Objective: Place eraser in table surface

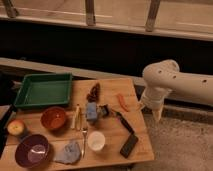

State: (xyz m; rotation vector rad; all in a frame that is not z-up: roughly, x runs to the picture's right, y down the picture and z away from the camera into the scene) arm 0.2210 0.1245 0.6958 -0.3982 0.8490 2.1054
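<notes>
Our hand (pixel 156 113) hangs beside the tabletop (pixel 112 86), grip part open; the eraser (pixel 129 145) lies flat there, so we'd back off gently.

Single elevated view, looking steeply down from a middle distance over the whole table surface (pixel 111 89), with a railing (pixel 90 12) beyond. The arm (pixel 185 82) enters from the right; its gripper (pixel 157 114) hangs beside the table's right edge.

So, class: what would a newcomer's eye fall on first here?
The white arm looms at right, its claw hanging just off the right edge of the table. The green tray fills the far left corner, and the black eraser lies near the front right corner, beside the white cup.
</notes>
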